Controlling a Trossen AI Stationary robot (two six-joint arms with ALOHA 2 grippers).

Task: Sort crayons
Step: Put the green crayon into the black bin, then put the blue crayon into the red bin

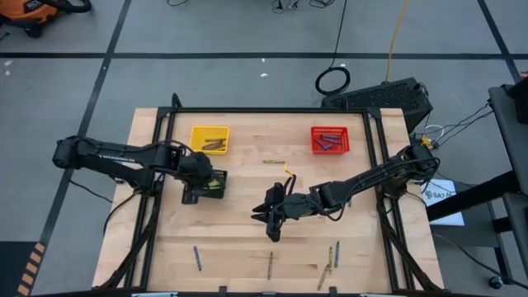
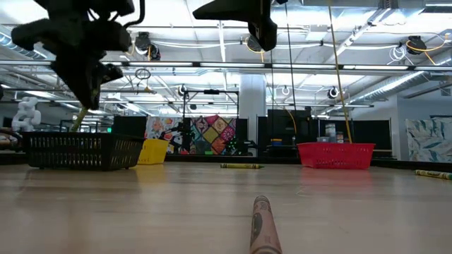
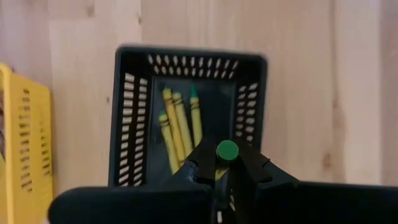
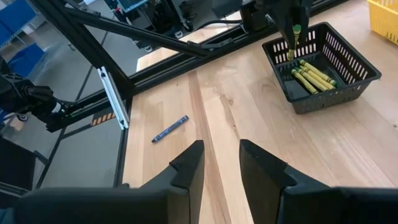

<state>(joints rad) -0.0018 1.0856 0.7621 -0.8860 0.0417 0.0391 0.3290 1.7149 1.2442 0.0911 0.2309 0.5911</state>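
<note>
My left gripper (image 3: 227,167) hangs over the black mesh basket (image 3: 186,55), shut on one yellow-green crayon (image 4: 293,38). Several yellow-green crayons (image 3: 177,127) lie on the basket's floor. In the low view the held crayon (image 2: 78,120) slants down from the left gripper (image 2: 85,85) to about the rim of the black basket (image 2: 81,149). My right gripper (image 4: 221,163) stands open above the bare middle of the table, in the high view (image 1: 268,221), with nothing between its fingers. My left gripper pinches the crayon between its two fingers, just below the crayon's green upper end (image 3: 227,151), which sticks up past the fingertips. The fingers point steeply down from above. The crayon hangs nearly upright below them over the basket, its lower part (image 4: 291,53) at the rim.
A yellow basket (image 1: 209,139) and a red basket (image 1: 330,139) with crayons stand at the table's far side. Loose crayons lie at the middle (image 1: 274,162) and along the near edge (image 1: 197,257), (image 1: 270,264), (image 1: 332,256). A blue crayon (image 4: 170,128) lies ahead of my right gripper.
</note>
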